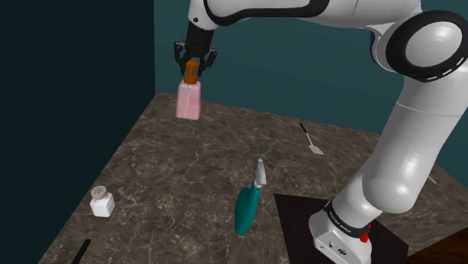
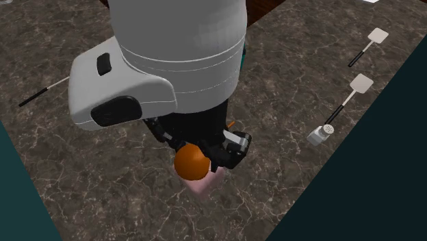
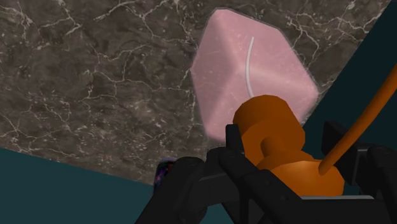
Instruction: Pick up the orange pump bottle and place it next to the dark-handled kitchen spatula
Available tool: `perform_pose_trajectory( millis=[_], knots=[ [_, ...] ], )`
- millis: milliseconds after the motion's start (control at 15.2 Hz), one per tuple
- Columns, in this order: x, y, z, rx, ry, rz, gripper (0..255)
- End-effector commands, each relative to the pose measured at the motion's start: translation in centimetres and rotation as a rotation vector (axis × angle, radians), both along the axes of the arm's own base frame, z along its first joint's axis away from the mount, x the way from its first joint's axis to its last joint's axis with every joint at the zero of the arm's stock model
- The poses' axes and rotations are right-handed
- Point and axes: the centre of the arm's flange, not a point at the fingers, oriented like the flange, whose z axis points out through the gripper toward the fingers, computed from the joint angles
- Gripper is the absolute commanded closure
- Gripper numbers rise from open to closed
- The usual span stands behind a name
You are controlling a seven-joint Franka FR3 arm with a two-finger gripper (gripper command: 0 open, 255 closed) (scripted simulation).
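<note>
The pump bottle (image 1: 189, 101) has a pink body and an orange pump top. My gripper (image 1: 192, 67) is shut on that orange top and holds the bottle over the far left corner of the marble table (image 1: 172, 172). From the wrist, the pink body (image 3: 254, 70) hangs tilted below the fingers (image 3: 235, 159), which clasp the orange pump. A small spatula (image 1: 311, 140) with a dark handle lies at the table's far right in the shoulder view. In the second exterior view, the bottle (image 2: 205, 181) peeks out under the gripper (image 2: 202, 154).
A teal spray bottle (image 1: 246, 202) lies on its side near the stand (image 1: 337, 232). A white shaker (image 1: 102, 201) stands at the near left. Two more dark-handled spatulas (image 2: 369, 41) (image 2: 356, 89) lie beside the shaker (image 2: 320, 135). Teal walls border the table.
</note>
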Motion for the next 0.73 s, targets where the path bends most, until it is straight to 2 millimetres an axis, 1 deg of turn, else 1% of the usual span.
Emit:
perform_pose_trajectory(
  millis=[0, 660],
  knots=[
    [0.1, 0.0, 1.1, 0.000, 0.000, 0.000, 255],
    [0.1, 0.0, 6.4, 0.000, 0.000, 0.000, 255]
  ],
)
